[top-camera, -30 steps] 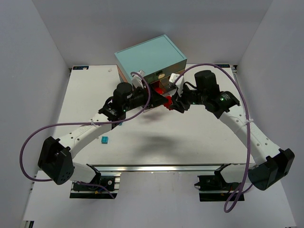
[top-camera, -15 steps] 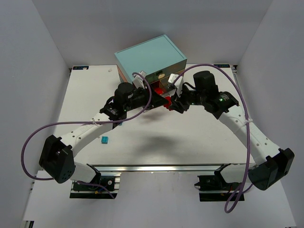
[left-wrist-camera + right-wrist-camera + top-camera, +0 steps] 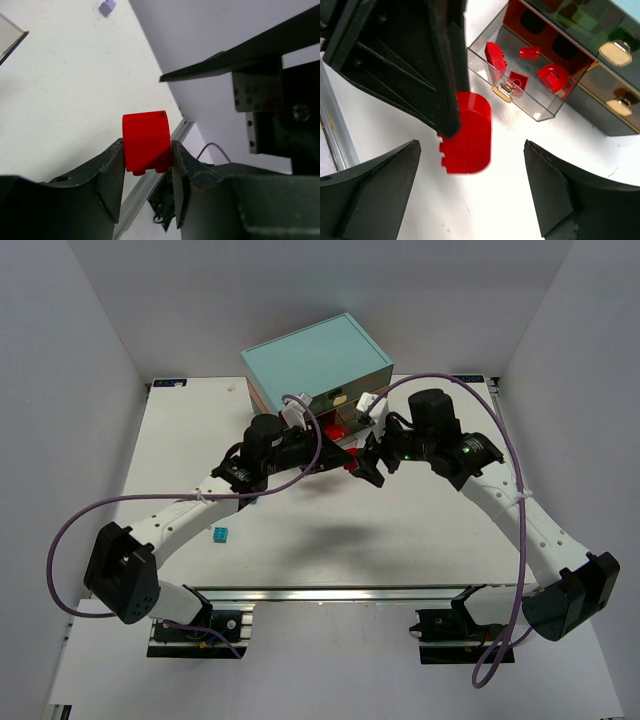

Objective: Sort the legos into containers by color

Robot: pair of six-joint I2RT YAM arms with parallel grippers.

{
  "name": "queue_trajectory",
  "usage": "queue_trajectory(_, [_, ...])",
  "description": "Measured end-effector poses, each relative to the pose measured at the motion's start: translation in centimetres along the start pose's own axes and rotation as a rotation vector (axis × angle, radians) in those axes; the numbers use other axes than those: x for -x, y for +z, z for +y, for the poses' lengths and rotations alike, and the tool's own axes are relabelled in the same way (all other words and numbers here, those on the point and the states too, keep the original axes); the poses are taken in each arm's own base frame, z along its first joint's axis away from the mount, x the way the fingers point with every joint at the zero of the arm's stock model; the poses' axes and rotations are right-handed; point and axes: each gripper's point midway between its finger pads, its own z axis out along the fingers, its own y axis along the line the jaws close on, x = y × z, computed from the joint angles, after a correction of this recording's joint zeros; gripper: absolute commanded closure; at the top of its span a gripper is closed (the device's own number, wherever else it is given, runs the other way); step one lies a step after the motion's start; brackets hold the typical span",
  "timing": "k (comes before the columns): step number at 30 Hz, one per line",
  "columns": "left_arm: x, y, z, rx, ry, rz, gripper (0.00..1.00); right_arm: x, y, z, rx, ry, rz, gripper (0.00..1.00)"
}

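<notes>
Left wrist view: left jaws are clamping a red lego (image 3: 146,137) by its two sides, at frame centre.
Right wrist view: right jaws are standing wide at the lower corners; the red lego is hanging between them, touching neither.
Drawer (image 3: 476,64): sitting pulled out at upper centre of that view, holding red pieces (image 3: 552,76).
Top external view: a cyan lego (image 3: 220,533) is lying on the worktop (image 3: 330,530), lower left, well apart from the teal chest (image 3: 315,358).
</notes>
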Motion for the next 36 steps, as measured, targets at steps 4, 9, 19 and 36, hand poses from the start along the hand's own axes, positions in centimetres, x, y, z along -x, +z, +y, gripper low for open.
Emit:
queue_trajectory(4, [-0.3,-0.8,1.2,0.05,0.017,0.022,0.95,-0.9,-0.3,-0.2,-0.007,0.035,0.015,0.11])
queue_trajectory(9, [0.3,-3.2,1.9,0.1,0.065,0.023,0.96,-2.1,-1.2,0.5,0.038,0.081,0.035,0.11])
queue_trajectory(19, [-2.1,-9.1,-1.1,-0.028,0.384,0.112,1.0,-0.5,-3.7,6.5,0.461,-0.122,-0.074,0.11])
queue_trajectory(36, [-5.3,-10.5,-0.6,-0.115,0.606,0.221,1.0,2.9,0.0,10.2,0.773,-0.106,-0.123,0.11])
